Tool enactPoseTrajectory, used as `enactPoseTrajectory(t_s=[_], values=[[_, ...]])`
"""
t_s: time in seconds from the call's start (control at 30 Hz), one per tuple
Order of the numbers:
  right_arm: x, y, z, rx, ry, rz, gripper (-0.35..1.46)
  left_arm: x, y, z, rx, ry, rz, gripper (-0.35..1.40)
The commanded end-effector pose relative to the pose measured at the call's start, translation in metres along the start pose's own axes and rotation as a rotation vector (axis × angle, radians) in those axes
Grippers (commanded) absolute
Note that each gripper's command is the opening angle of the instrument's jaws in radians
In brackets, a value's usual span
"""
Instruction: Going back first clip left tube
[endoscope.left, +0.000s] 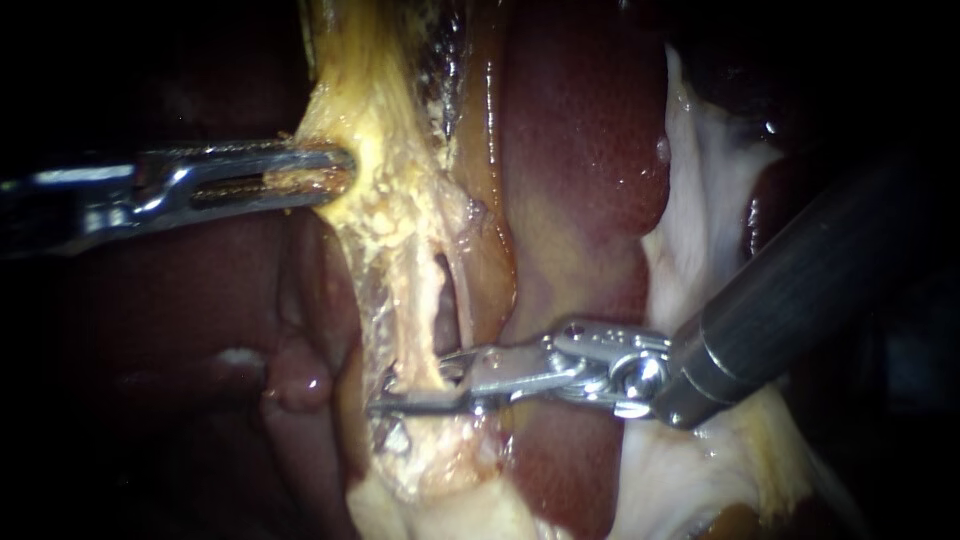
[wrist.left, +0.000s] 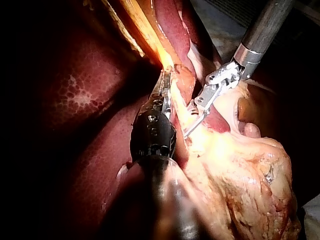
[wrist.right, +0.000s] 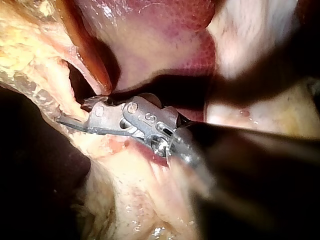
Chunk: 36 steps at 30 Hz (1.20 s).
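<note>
The right instrument (endoscope.left: 410, 384) holds its 2 jaws a little apart, astride the left tube (endoscope.left: 425, 320), which crosses the gap between them. Above the tube, the left instrument (endoscope.left: 335, 172) has its jaws clamped on yellow fatty tissue (endoscope.left: 390, 200). Behind the tube lies the liver (endoscope.left: 585, 150).

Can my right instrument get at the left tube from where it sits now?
Probably yes: the right instrument has its open jaws astride the left tube, with nothing in between. The left instrument, shut on the yellow tissue higher up, is clear of that path.
</note>
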Motion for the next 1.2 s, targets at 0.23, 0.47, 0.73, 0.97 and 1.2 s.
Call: enactPoseTrajectory(t_s=[0.23, 0.47, 0.73, 0.97, 1.2], values=[[-0.0002, -0.0006, -0.0005, 0.006, -0.033, 0.025, -0.22, 0.0000, 0.0001, 0.0000, 0.002, 0.000, 0.001, -0.35], [0.0001, -0.0009, -0.0005, -0.006, 0.028, 0.017, 0.57, 0.0001, 0.0003, 0.0001, 0.002, 0.000, 0.002, -0.35], [0.0004, -0.0009, -0.0018, -0.012, 0.045, -0.103, 0.60, 0.0001, 0.0003, 0.0000, 0.003, 0.000, 0.002, -0.35], [0.0009, -0.0010, -0.0062, -0.049, 0.047, -0.247, 0.60, 0.0002, 0.0004, -0.0001, 0.004, 0.000, 0.002, -0.35], [0.0035, -0.0024, -0.0122, -0.085, 0.067, -0.385, 0.60, 0.0005, 0.0008, 0.0002, 0.004, 0.000, 0.004, -0.35]])
